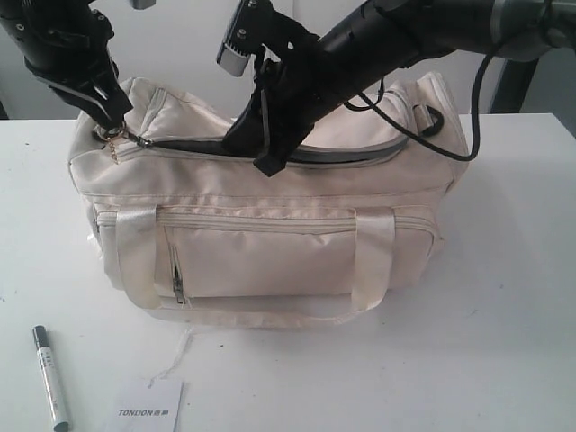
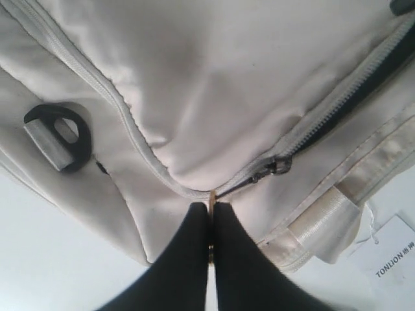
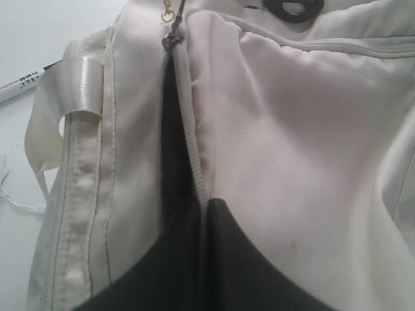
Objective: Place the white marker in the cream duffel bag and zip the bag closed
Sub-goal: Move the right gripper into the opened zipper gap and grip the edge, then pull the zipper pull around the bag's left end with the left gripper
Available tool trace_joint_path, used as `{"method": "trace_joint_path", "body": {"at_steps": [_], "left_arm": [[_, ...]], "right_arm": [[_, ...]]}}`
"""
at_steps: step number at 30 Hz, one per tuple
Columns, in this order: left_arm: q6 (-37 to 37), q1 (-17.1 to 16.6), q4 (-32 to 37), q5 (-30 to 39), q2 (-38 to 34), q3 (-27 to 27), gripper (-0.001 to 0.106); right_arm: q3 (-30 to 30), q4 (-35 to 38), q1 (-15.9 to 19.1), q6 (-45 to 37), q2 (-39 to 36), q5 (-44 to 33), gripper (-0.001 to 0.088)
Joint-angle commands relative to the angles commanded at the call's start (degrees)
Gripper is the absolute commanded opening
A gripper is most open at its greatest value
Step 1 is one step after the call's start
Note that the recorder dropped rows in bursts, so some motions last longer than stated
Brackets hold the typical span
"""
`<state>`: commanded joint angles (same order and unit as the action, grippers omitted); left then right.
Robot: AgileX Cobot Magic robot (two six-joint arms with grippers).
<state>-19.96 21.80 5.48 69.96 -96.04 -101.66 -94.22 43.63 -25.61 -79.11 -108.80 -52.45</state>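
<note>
The cream duffel bag (image 1: pixel 270 234) stands mid-table, its curved top zipper (image 1: pixel 360 160) open along most of its length over dark lining. At the bag's left end my left gripper (image 1: pixel 115 126) is shut on the gold chain pull (image 2: pixel 211 197), with the zipper slider (image 2: pixel 279 166) just beyond it. My right gripper (image 1: pixel 270 160) is shut on the far zipper edge (image 3: pixel 194 162) at the middle of the opening, one finger inside the bag. The white marker (image 1: pixel 51 376) lies on the table in front of the bag's left end, apart from both grippers; the marker (image 3: pixel 23 83) also shows in the right wrist view.
A white TONLION card (image 1: pixel 149 409) lies by the table's front edge, right of the marker. Black end rings (image 2: pixel 58 136) hang on the bag's ends. A black cable (image 1: pixel 468 135) loops from the right arm over the bag's right end. The shiny straps (image 1: pixel 135 256) drape down the front.
</note>
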Motion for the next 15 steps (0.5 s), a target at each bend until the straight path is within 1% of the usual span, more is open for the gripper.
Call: {"method": "trace_joint_path", "body": {"at_steps": [15], "left_arm": [[-1.05, 0.00, 0.10, 0.00, 0.00, 0.00, 0.000]], "right_arm": [[0.00, -0.23, 0.00, 0.00, 0.00, 0.00, 0.0000]]}}
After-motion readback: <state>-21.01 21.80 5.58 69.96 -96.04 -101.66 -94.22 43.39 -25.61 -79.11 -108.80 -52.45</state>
